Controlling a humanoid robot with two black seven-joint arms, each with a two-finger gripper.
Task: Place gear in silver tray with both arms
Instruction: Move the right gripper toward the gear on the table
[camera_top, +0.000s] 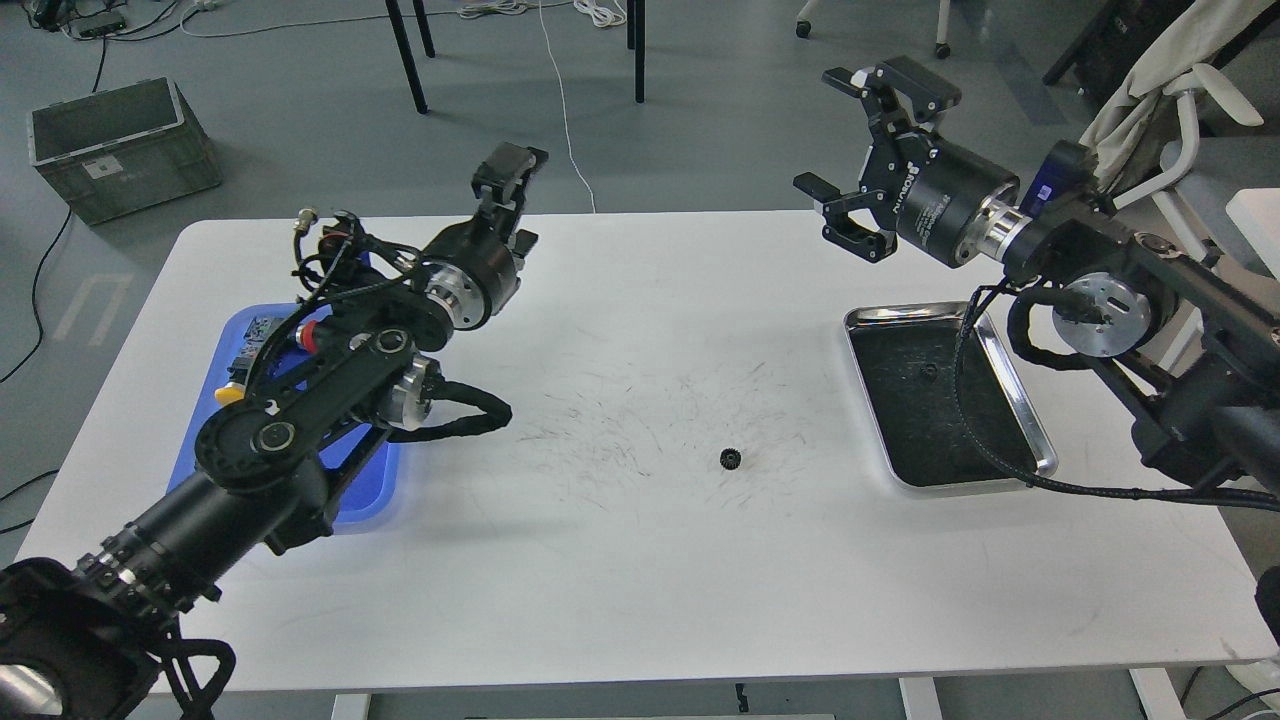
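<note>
A small black gear (730, 458) lies alone on the white table, right of centre. The silver tray (1003, 352) sits to its right, with a shiny rim and a dark scuffed bottom bearing a small dark speck. My left gripper (512, 200) is raised over the back left of the table, far from the gear, pointing away; it looks open and empty. My right gripper (850, 150) hovers above the table's back edge, up and left of the silver tray, with jaws wide open and empty.
A blue plastic tray (230, 340) with push-button parts sits at the left, largely hidden behind my left arm. A grey crate (120, 145) and chair legs stand on the floor beyond the table. A chair with cloth is at the far right.
</note>
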